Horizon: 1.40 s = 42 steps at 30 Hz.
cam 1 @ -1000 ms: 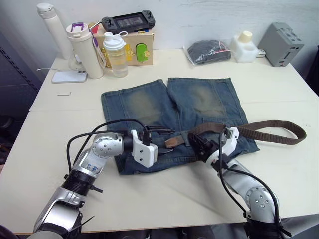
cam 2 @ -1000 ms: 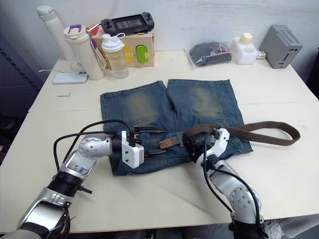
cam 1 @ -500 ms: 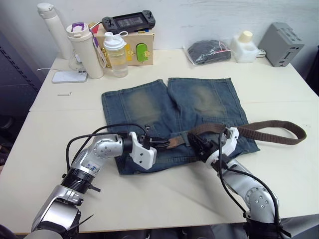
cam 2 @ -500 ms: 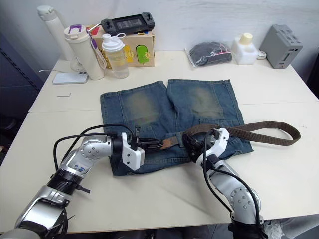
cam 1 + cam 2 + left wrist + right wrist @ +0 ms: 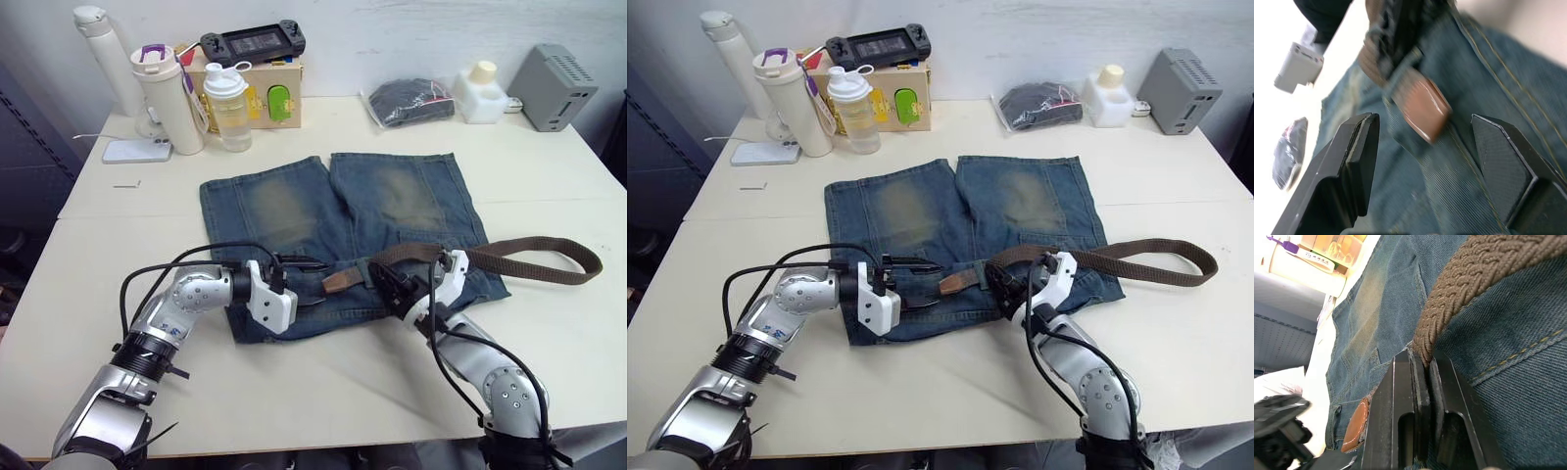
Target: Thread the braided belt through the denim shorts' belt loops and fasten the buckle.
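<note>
The denim shorts lie flat in the middle of the table, waistband toward me. The braided belt lies across the waistband and trails off to the right. Its brown leather tip sticks out past a belt loop. My left gripper is open on the waistband, just left of the tip. The tip lies ahead of its spread fingers. My right gripper is shut on the belt right of that loop. The buckle is hidden.
Along the back edge stand a white flask, two drink bottles, a box with a game console, a bagged black bundle, a white jar and a grey box. A phone lies back left.
Half a second ago my left gripper's fingers were close together at the belt tip. It has since drawn back to the left and stands open. The right gripper and the belt have stayed put.
</note>
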Available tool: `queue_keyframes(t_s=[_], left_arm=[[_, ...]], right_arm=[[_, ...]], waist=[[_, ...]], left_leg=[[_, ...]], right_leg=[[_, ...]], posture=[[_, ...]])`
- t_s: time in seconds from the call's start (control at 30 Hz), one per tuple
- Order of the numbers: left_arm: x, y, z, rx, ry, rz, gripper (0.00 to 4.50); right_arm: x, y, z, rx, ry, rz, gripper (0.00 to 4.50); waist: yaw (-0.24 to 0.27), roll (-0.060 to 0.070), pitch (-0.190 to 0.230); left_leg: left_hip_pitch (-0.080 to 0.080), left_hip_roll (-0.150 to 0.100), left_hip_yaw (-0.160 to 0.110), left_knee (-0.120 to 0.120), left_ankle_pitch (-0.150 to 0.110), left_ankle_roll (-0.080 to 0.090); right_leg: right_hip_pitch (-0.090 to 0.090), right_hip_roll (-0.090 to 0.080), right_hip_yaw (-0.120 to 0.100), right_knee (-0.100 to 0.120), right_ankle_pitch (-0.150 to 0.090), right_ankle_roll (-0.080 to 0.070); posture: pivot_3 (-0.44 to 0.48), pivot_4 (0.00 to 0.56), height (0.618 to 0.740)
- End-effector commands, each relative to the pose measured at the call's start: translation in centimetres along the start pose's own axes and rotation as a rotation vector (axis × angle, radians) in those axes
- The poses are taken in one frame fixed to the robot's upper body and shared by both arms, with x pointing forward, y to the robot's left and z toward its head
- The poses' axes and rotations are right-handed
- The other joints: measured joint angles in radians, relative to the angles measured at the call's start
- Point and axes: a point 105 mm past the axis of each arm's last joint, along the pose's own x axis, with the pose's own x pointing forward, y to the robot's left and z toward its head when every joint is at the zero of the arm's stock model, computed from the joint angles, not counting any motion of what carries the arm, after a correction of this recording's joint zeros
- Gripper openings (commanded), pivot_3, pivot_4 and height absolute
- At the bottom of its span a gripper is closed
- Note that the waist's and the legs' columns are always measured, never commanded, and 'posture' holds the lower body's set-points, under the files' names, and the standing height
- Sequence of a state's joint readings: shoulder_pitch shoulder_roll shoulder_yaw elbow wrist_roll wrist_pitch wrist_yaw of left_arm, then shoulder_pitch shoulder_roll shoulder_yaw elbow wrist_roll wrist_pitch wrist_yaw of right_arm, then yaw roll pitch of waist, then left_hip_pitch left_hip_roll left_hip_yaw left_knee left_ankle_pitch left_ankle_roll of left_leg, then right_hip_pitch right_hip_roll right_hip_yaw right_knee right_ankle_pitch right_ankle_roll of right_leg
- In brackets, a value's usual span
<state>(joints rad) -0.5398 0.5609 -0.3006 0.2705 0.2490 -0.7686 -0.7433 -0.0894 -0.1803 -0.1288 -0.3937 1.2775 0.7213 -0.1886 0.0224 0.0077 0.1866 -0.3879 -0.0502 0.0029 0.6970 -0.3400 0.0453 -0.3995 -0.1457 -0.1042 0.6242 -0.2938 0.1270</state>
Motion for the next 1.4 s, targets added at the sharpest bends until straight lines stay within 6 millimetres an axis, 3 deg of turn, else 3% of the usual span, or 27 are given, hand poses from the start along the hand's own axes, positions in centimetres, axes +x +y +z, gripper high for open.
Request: queue_keyframes(t_s=[0.03,0.3,0.4,0.6,0.8,0.87,0.9,1.07,1.1,1.23,1.33,1.4], left_arm=[[0.5,0.4,0.1,0.079,0.000,0.029,3.36],[1.2,0.9,0.3,0.147,-0.011,0.084,3.36],[1.2,0.8,0.6,0.148,-0.036,0.086,2.57],[1.2,0.3,0.3,0.149,-0.029,0.061,0.06],[1.3,0.4,-0.1,0.153,-0.009,0.064,0.06],[1.3,0.5,-0.1,0.154,-0.009,0.068,0.00],[1.4,0.5,-0.1,0.155,-0.009,0.071,0.00],[1.4,0.7,0.0,0.156,-0.011,0.088,0.00],[1.4,0.8,0.0,0.153,-0.014,0.096,0.00],[1.3,1.8,0.4,0.091,-0.047,0.165,0.00],[0.6,2.4,1.0,-0.021,-0.100,0.194,0.00],[0.0,2.7,1.0,-0.034,-0.106,0.197,0.00]], right_arm=[[-0.2,1.5,0.6,-0.005,-0.023,0.058,0.00],[-0.3,1.6,0.6,-0.002,-0.023,0.060,0.00],[-0.4,1.5,0.6,0.000,-0.024,0.056,0.00],[-0.3,1.5,0.6,0.001,-0.019,0.055,0.00],[-0.4,1.6,1.0,0.010,-0.026,0.066,0.00],[-0.7,1.7,1.3,0.008,-0.033,0.074,0.79],[-0.9,2.0,1.5,0.009,-0.040,0.088,0.96],[-2.8,2.1,3.5,-0.042,-0.068,0.089,3.16],[-3.5,2.2,3.9,-0.079,-0.060,0.089,3.57],[-6.1,3.0,4.1,-0.566,0.085,0.086,3.57],[-7.2,4.8,4.0,-0.937,0.157,0.153,3.57],[-7.5,4.4,3.5,-1.191,0.231,0.146,3.57]], waist=[[0.000,0.000,0.000],[0.001,0.000,0.000],[0.001,0.000,0.000],[0.000,0.000,0.000],[0.001,0.000,0.000],[0.001,0.000,0.000],[0.001,0.000,0.000],[0.001,0.000,0.000],[0.001,0.000,0.000],[0.005,0.000,0.000],[0.005,-0.001,0.000],[0.002,-0.001,0.000]], left_leg=[[0.000,0.000,0.000,0.000,0.000,0.000],[0.000,0.000,0.001,0.000,0.000,0.000],[-0.001,0.000,0.001,0.000,0.000,0.000],[-0.002,0.000,0.002,0.000,0.000,0.000],[-0.002,0.000,0.003,0.000,0.000,0.000],[-0.002,0.000,0.003,0.000,0.000,0.000],[-0.002,0.000,0.003,0.000,0.000,0.000],[-0.003,0.000,0.003,0.000,0.000,0.000],[-0.003,0.000,0.004,0.000,0.000,0.000],[-0.003,0.000,0.004,0.000,0.000,0.000],[-0.004,0.000,0.006,0.001,0.000,0.002],[-0.004,0.000,0.007,0.001,-0.001,0.002]], right_leg=[[0.000,0.000,0.000,0.000,0.000,0.000],[-0.001,0.000,0.000,0.001,0.000,0.000],[-0.003,-0.001,0.000,0.002,0.000,0.000],[-0.004,-0.001,0.000,0.002,0.000,0.000],[-0.005,-0.001,0.000,0.003,0.000,0.000],[-0.005,-0.001,0.000,0.003,0.000,0.000],[-0.005,-0.001,0.000,0.003,0.000,0.000],[-0.006,-0.001,0.000,0.003,0.000,0.000],[-0.006,-0.001,0.000,0.003,0.000,0.000],[-0.006,-0.002,0.000,0.003,0.000,0.000],[-0.007,-0.003,0.000,0.003,0.000,0.000],[-0.008,-0.003,0.000,0.003,0.000,0.001]], posture=[[0.000,0.150,0.690],[0.000,0.150,0.690],[0.000,0.150,0.690],[0.000,0.150,0.690],[0.000,0.150,0.690],[0.000,0.150,0.690],[0.000,0.150,0.690],[0.000,0.150,0.690],[0.000,0.150,0.690],[0.000,0.150,0.690],[0.000,0.150,0.690],[0.000,0.150,0.690]])
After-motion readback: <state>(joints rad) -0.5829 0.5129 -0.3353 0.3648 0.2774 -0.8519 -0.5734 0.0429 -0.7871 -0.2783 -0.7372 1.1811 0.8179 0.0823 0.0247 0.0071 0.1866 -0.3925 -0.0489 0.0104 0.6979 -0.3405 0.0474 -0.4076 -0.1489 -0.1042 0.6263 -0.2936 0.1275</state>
